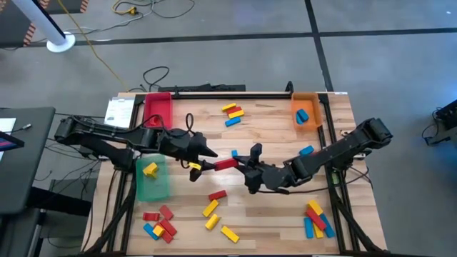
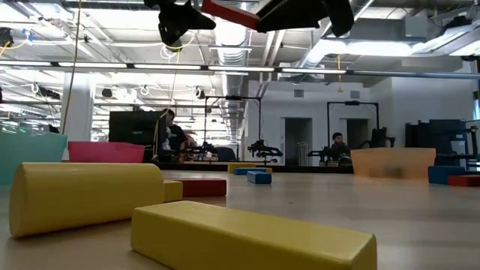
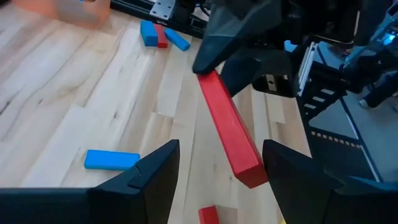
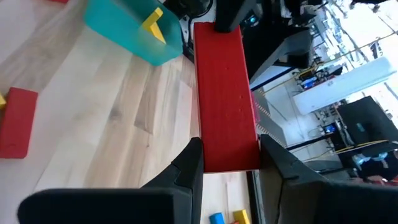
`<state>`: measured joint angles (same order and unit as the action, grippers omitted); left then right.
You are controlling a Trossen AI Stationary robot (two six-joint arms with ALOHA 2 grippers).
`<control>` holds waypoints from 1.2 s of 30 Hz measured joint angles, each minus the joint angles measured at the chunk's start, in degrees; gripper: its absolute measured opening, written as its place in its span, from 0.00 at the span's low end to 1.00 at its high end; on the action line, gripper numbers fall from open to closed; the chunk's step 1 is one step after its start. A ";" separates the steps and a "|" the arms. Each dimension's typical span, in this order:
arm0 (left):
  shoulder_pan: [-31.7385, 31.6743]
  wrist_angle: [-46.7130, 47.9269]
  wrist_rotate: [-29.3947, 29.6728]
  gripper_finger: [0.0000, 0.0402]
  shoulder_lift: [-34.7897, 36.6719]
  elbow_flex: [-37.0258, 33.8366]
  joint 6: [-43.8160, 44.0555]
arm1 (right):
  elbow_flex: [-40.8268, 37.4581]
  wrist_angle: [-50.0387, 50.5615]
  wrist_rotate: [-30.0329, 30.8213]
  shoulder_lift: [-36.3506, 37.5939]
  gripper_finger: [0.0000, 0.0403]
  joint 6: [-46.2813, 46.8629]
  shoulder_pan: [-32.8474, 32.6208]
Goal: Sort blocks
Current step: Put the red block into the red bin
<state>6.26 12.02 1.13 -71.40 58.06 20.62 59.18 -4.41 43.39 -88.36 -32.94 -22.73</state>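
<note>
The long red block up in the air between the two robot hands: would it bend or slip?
The long red rectangular block probably stays stiff: it juts straight from the right gripper, unsagging. Its flat sides likely resist slipping and rolling. The open left gripper hasn't closed on it.

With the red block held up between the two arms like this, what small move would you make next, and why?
Probably ease the left gripper forward and close it on the red block. The right gripper is shut on one end, above the table, and the free end points into the left gripper's open fingers without touching them. The red tray lies on the left arm's side, so a handover seems likely.
</note>
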 joint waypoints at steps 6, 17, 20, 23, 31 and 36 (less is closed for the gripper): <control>0.00 -0.07 -0.39 0.55 0.00 0.00 0.39 | 0.02 -1.92 0.00 0.00 0.25 -2.09 0.01; -0.98 -2.58 -2.38 0.39 -1.40 0.02 1.01 | 0.07 -3.21 -0.33 0.00 0.25 -3.63 0.82; -1.57 -3.82 -5.53 0.35 -3.79 0.02 1.58 | 0.07 -4.39 -1.46 -0.04 0.25 -5.08 0.89; -1.55 -6.04 -6.94 0.33 -6.27 0.00 1.41 | 0.09 -4.96 -1.73 -0.02 0.25 -5.48 1.22; -2.30 -8.69 -9.19 0.28 -8.26 0.00 -0.58 | 0.11 -0.56 -1.70 -0.02 0.25 -4.05 1.19; -3.23 -8.65 -9.50 0.28 -7.89 0.00 -0.83 | 0.22 1.47 -1.52 0.04 0.25 -2.04 1.52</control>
<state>3.04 3.37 -8.38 -79.29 58.06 19.79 59.40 -2.94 41.87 -88.31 -34.98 -21.21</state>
